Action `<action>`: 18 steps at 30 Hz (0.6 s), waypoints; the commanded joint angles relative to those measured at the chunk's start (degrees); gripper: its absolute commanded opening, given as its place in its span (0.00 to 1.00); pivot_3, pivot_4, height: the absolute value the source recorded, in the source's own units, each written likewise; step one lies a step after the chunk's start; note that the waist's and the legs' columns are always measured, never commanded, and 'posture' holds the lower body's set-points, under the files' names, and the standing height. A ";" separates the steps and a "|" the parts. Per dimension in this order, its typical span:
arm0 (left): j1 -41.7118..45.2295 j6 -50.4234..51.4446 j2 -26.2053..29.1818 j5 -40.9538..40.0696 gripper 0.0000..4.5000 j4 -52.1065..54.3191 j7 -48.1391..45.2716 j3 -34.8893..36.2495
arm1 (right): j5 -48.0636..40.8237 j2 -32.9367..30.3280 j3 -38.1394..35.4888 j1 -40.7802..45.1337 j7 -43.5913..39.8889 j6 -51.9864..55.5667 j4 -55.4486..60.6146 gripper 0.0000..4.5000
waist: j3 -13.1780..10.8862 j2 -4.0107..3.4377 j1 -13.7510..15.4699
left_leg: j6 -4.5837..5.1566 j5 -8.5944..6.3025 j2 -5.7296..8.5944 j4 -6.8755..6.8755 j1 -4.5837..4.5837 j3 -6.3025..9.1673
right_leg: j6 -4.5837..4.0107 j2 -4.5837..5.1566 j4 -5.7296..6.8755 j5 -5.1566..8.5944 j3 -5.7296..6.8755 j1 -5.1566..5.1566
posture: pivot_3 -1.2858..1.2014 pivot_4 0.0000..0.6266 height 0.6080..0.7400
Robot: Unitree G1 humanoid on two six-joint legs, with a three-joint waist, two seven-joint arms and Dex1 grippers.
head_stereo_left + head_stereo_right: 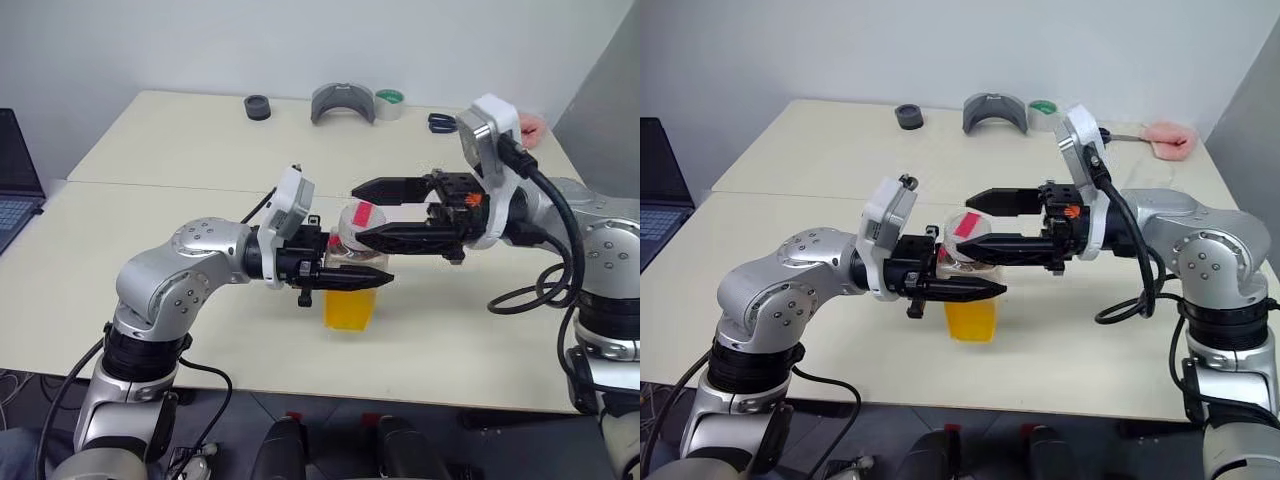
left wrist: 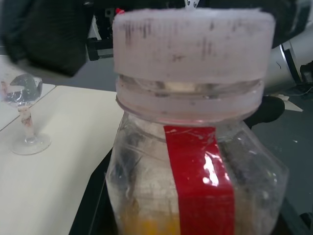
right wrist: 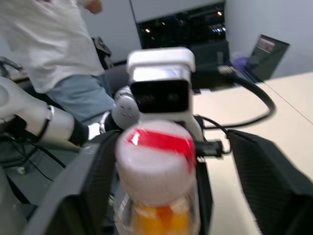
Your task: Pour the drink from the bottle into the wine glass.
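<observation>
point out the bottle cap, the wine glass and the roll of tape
bottle cap (image 2: 193, 41): left wrist view, on the cap's ribbed white side wall.
wine glass (image 2: 24, 90): left wrist view, on the rounded bowl above the stem.
roll of tape (image 1: 389, 103): left eye view, on the roll's outer side, at the table's far edge.

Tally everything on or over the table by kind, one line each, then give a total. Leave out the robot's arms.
Bottle: 1
Wine glass: 1
Black ring: 1
Grey curved piece: 1
Tape roll: 1
Scissors: 1
Pink thing: 1
Laptop: 1
Total: 8
</observation>
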State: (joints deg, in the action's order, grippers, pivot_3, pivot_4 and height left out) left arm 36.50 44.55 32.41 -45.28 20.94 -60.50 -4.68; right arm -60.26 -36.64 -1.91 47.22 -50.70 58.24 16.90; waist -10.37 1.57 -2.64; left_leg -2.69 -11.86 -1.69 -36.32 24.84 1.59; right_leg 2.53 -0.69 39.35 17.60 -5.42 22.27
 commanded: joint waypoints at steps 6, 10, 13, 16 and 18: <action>-2.68 -7.04 -3.16 8.87 0.39 0.47 10.21 0.87 | -4.00 -1.50 -10.94 -8.49 17.19 1.66 12.47 0.99 | 0.00 0.00 0.32 | 0.00 0.00 -0.01 0.01 0.00 -0.01 | 0.00 -0.01 0.02 0.00 -0.03 0.00 | 0.52 0.24 1.00; -3.63 -10.62 -7.34 13.58 0.39 -1.25 16.18 -0.04 | -3.47 2.25 -9.81 -12.07 28.37 0.63 19.93 0.99 | 0.00 0.00 0.27 | 0.00 0.00 0.00 0.02 0.00 -0.05 | 0.00 0.00 0.04 0.00 -0.08 0.03 | 0.52 0.24 1.00; -3.36 -13.63 -10.50 17.18 0.39 -3.51 19.33 -1.10 | -2.32 6.43 -7.56 -12.74 35.56 -0.28 23.10 0.99 | 0.00 0.00 0.27 | -0.01 0.00 0.00 0.00 -0.02 -0.04 | 0.01 -0.02 0.09 0.00 -0.08 0.02 | 0.52 0.24 1.00; -2.29 -16.14 -13.41 20.25 0.39 -5.95 21.81 -2.36 | 3.00 9.53 -4.21 -11.77 40.21 -2.31 23.13 0.99 | 0.00 0.00 0.31 | -0.01 0.00 0.01 0.00 -0.02 -0.04 | 0.01 -0.01 0.08 0.00 -0.08 0.02 | 0.52 0.24 1.00; -1.56 -17.21 -15.40 21.71 0.39 -7.15 23.39 -2.92 | 7.35 11.19 -2.17 -10.76 42.39 -4.10 21.93 0.99 | 0.00 0.00 0.35 | -0.01 0.01 0.03 0.00 -0.01 -0.04 | 0.01 -0.01 0.09 0.00 -0.08 0.02 | 0.52 0.24 1.00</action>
State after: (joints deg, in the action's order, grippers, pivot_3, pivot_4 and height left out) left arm 32.91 29.75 18.13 -24.64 12.82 -38.52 -7.38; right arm -56.37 -25.89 -4.70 34.92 -10.48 57.00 38.44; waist -10.37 1.58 -2.29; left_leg -2.69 -11.86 -1.66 -36.32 24.83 1.55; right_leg 2.53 -0.70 39.44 17.60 -5.49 22.29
